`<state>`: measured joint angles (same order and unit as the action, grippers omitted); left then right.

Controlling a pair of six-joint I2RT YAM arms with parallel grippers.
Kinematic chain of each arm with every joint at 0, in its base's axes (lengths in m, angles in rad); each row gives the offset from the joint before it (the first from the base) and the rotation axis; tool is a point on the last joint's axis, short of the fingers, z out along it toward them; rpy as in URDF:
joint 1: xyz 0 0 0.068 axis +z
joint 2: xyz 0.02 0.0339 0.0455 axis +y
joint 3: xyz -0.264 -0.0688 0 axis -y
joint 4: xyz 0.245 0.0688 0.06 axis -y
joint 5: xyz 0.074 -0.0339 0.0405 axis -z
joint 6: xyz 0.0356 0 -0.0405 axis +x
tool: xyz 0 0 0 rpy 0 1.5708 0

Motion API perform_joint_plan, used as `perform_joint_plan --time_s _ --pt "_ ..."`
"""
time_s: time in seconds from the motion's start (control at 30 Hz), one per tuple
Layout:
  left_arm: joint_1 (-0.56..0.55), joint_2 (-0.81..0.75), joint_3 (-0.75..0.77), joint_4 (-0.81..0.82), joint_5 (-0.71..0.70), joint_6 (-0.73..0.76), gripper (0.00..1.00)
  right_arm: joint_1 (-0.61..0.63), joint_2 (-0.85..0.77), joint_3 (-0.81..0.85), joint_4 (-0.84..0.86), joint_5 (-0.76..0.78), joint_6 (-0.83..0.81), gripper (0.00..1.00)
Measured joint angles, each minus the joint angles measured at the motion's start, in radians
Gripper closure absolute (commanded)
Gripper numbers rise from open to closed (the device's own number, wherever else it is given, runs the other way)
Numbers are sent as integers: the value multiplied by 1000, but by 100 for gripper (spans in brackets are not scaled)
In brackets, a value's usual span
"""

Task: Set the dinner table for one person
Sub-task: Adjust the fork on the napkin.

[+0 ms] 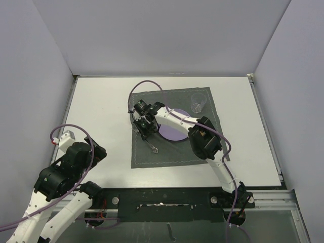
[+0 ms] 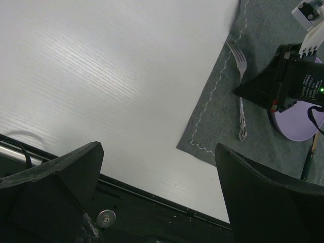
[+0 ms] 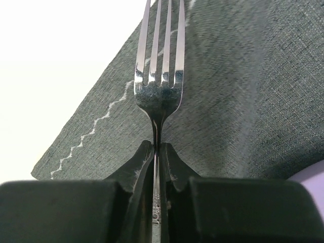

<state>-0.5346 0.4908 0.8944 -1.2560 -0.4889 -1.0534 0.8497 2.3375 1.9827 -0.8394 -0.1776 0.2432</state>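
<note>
A silver fork [image 3: 159, 96] lies lengthwise on the dark grey placemat [image 1: 202, 147], just left of a lilac plate [image 1: 174, 132]. My right gripper [image 3: 158, 147] is shut on the fork's handle, with the tines pointing away from it toward the mat's stitched edge. From above, the right gripper [image 1: 147, 126] is at the plate's left side and the fork's handle end [image 1: 153, 148] sticks out below it. My left gripper [image 2: 158, 152] is open and holds nothing, over the near-left part of the white dinner table [image 1: 101, 111]. The fork [image 2: 240, 91] also shows in the left wrist view.
A clear glass [image 1: 197, 104] stands at the placemat's far right corner. The table's metal-rail front edge [image 1: 167, 195] runs between the two arm bases. Grey walls enclose the table on the left, back and right. A purple cable [image 1: 147, 83] loops above the right wrist.
</note>
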Motion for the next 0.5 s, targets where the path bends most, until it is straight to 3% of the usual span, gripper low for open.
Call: perform_joint_plan --time_s 0.5 --pt "0 -11 0 0 16 0 7 3 -13 10 -14 34 12 100"
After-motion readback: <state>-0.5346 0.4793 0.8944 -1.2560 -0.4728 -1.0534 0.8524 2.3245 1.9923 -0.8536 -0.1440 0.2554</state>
